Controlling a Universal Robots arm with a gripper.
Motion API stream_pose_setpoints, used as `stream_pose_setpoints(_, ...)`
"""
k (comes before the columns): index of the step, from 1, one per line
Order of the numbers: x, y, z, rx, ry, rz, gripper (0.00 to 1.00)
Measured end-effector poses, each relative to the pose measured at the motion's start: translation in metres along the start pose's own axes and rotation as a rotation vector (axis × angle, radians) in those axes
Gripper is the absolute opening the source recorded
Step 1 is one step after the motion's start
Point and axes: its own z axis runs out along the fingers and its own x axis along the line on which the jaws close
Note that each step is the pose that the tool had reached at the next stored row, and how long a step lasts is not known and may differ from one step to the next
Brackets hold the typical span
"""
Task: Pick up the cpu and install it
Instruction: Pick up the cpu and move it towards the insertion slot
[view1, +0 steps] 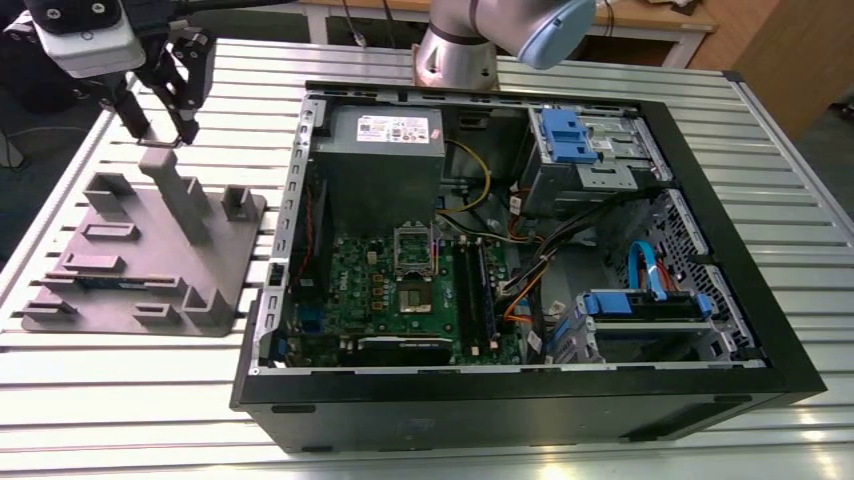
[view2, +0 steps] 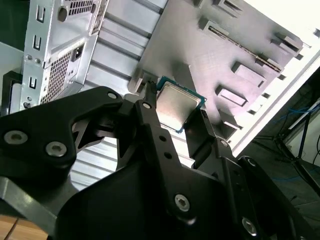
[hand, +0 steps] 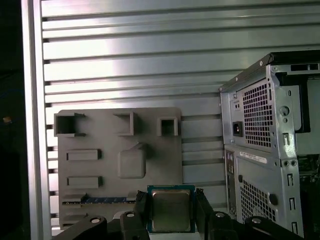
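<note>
Nearest the lens in the second wrist view is your gripper (view2: 176, 107). Its black fingers (view2: 150, 120) are drawn in narrow on the cpu (view2: 180, 102) and press two opposite edges, with the silvery top facing the camera. The first wrist view shows the same hold: the cpu (hand: 171, 212) is pinched between the fingertips, its green edge showing. Beyond it lies the grey fixture plate (hand: 100, 170), with its raised blocks and open pockets.

In the exterior view, your gripper (view1: 158, 138) hangs in the upper left of the frame. The chip is a thin pale sliver at its tips, just above the tall post (view1: 171, 195) that rises from the fixture plate. The chip and post do not touch.

The open computer case (view1: 534, 410) takes the centre and right of the frame. Its green motherboard (view1: 387, 290) lies left of centre, and the CPU socket (view1: 415, 250) is on it — well apart from the gripper. Everything rests on the slatted metal table (view1: 134, 420).
</note>
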Motion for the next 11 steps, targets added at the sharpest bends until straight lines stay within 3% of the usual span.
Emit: stream_pose_setpoints(11, -0.008, 0.0006, 0.0001, 0.0, 0.0, 0.0, 0.47)
